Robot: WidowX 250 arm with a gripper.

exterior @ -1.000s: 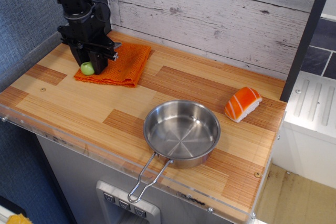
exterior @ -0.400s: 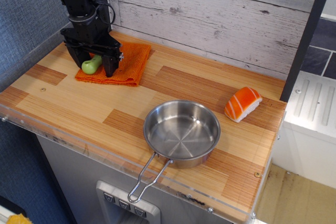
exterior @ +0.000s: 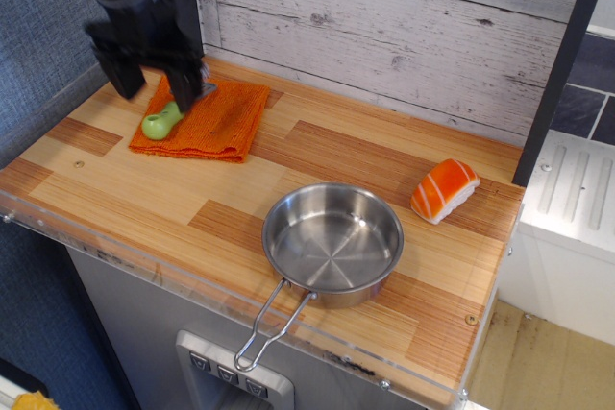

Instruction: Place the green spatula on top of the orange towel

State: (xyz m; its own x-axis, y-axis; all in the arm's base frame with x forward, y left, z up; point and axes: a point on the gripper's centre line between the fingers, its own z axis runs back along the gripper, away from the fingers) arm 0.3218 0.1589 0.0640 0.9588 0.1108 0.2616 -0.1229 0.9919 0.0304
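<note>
The green spatula (exterior: 163,120) lies on the orange towel (exterior: 216,122) at the back left of the counter. Its light-green handle shows near the towel's left edge; its blade end shows past a finger. My gripper (exterior: 154,84) is above the towel and spatula, blurred by motion. Its two dark fingers (exterior: 188,80) stand apart and hold nothing.
A steel pan (exterior: 333,242) with a wire handle sits near the front edge. An orange-and-white salmon sushi toy (exterior: 444,190) lies at the right. A whitewashed plank wall (exterior: 384,16) runs along the back and a blue wall (exterior: 43,36) stands at the left.
The gripper opened and let go of the spatula, which now lies on the towel. The gripper has risen above it.
</note>
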